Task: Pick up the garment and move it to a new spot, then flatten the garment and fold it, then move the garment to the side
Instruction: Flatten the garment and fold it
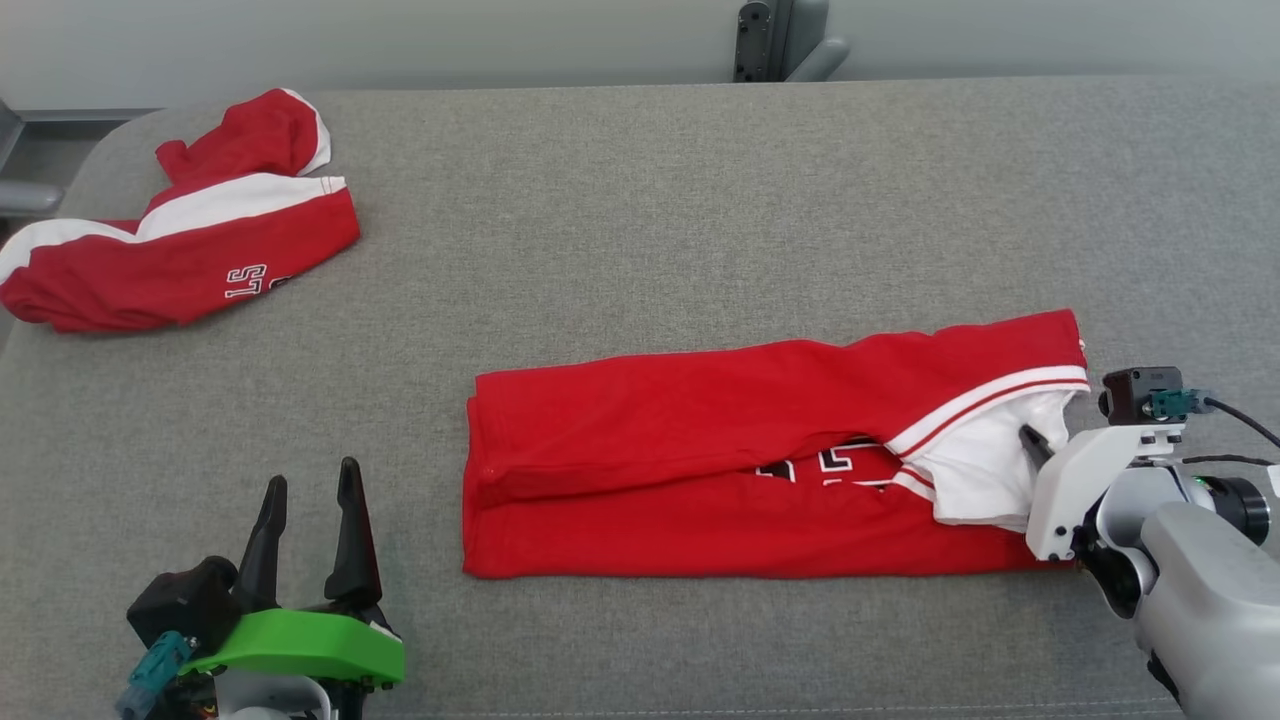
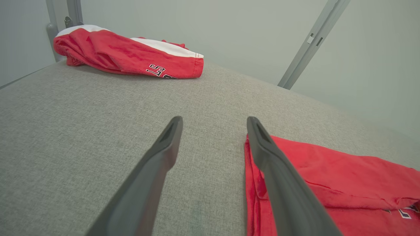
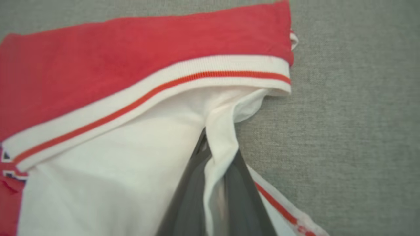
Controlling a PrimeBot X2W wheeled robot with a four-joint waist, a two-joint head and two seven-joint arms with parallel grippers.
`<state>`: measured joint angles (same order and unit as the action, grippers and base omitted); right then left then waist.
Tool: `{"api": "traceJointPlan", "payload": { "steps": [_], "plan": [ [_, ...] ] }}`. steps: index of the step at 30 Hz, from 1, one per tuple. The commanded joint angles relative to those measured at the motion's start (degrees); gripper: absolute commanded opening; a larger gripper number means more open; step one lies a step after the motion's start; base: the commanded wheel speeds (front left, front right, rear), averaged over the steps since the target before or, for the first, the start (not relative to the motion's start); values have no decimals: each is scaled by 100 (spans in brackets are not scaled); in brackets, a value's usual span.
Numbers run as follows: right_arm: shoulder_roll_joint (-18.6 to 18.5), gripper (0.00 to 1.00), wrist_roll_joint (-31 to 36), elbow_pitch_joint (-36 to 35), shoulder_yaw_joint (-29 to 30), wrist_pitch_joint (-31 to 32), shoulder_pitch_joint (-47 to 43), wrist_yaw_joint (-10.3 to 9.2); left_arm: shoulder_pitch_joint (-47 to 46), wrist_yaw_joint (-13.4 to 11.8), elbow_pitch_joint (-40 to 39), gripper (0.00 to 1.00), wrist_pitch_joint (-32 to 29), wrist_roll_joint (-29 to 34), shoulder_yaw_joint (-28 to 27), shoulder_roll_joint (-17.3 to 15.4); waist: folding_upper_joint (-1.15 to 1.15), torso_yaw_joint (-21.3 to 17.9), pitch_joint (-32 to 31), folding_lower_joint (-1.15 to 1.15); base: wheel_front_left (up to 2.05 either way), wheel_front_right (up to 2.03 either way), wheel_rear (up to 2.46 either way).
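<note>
Garment point(image 1: 740, 470) is lying as a long red strip on the grey surface point(image 1: 640, 200), and honestly you look about halfway through the folding. Both long edges are turned in toward the middle, so I'd call the flattening and the lengthwise fold done. What's left, as far as I can judge, is to fold the strip across its length and then carry the bundle off to the side.

Your right claw point(image 1: 1035, 445) sits at the strip's right end. The right wrist view shows it clamped tight on a pinch of white fabric point(image 3: 220, 131), some sleeve or lining bit just below the white band with the red stripe. The cloth runs up right between the two fingers, so that's a real grip, not just a touch. The rest of the garment stretches away ahead of that claw and to its left.

Your left claw point(image 1: 312, 475) is spread wide with nothing in it, sitting just off the strip's left end. In its own wrist view the garment's corner lies right beside one finger, and I can't tell if they touch.

Well ahead of the left claw and off to its left, there's a second red garment point(image 1: 190, 240) bunched near the surface's corner. It's probably one already put aside, but that's a guess.
</note>
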<state>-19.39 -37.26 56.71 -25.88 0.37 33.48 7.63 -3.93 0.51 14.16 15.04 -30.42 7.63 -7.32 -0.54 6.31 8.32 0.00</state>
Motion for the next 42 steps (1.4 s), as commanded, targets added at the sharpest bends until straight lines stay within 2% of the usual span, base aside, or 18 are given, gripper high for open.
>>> {"api": "traceJointPlan", "payload": {
  "steps": [1,15,22,32,37,42],
  "plan": [
    [-140,0,-38,109,46,-71,31,-26,-26,3,-13,100,17,63,-24,-3,54,-63,-12,0,0,0,0],
    [-747,0,-208,329,371,-583,168,-21,44,18,-61,100,17,126,0,-27,54,-519,-100,0,0,0,0],
    [-708,0,-360,142,384,-680,97,-20,91,-2,-44,100,-8,138,57,-56,54,-690,-170,0,0,0,0],
    [-617,0,-612,-1025,73,-592,-92,-18,177,-43,-39,100,-41,129,135,-64,54,-740,-337,0,0,0,0],
    [-460,0,-636,-2008,-182,-385,-334,-18,235,-48,-46,100,-60,100,184,-59,54,-685,-436,0,0,0,0],
    [-160,0,-632,-2637,-362,-194,-529,-16,227,-46,-54,100,-52,73,219,-58,54,-618,-459,0,0,0,0]
  ]
}}
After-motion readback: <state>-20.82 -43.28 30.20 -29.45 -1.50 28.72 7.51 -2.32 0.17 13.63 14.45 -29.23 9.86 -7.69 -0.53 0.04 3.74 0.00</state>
